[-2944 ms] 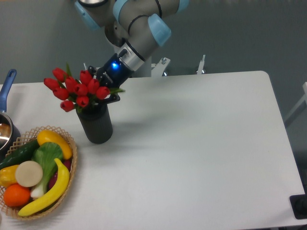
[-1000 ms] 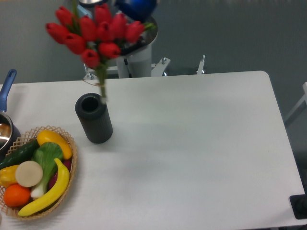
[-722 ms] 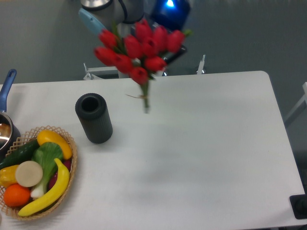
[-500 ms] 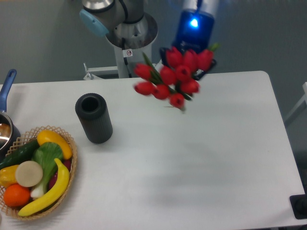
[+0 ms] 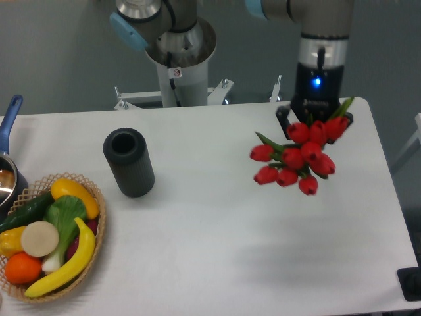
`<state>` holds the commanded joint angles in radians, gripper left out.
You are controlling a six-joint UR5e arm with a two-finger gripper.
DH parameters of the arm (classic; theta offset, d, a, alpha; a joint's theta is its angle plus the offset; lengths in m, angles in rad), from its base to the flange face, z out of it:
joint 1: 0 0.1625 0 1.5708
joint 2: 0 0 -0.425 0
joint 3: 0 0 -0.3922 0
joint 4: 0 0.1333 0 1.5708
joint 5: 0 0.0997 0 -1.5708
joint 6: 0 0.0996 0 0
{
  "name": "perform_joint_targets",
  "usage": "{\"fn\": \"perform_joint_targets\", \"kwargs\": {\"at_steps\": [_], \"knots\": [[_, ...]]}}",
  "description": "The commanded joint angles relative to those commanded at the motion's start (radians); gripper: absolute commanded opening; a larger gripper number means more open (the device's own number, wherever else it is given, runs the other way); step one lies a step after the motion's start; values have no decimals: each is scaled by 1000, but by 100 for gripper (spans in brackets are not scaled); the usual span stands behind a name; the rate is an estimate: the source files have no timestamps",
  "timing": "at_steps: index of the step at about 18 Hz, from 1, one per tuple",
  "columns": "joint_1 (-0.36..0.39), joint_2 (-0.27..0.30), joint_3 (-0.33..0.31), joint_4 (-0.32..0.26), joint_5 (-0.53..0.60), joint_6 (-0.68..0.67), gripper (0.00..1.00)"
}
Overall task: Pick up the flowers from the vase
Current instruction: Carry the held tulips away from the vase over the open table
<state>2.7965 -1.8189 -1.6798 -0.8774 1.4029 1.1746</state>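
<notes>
Over the right of the table: tulips out of the vase

Over the right half of the white table, the flowers hang in the air, a bunch of red tulip buds with green leaves poking out at the top right and left. Their heads point toward the near side, and the stems run up and back into the tool, which is clamped on them just behind the buds. A blue light glows on the dark wrist above it, and the grey arm rises straight up out of view.

Well apart on the left stands the vase, a dark ribbed cylinder, upright, its round mouth open and bare. Nearer and further left sits a wicker basket filled with fruit and vegetables, among them a banana and an orange. At the left edge a blue-handled pot is partly cut off. Behind the table, the arm's base column stands at the far side.
</notes>
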Motion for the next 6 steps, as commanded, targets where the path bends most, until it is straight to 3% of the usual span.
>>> {"fn": "perform_joint_targets", "kwargs": {"at_steps": [3,6], "knots": [[-38,-85,89,-31,100,8,6],[-77,-123,152,-123,162,4,5]]}}
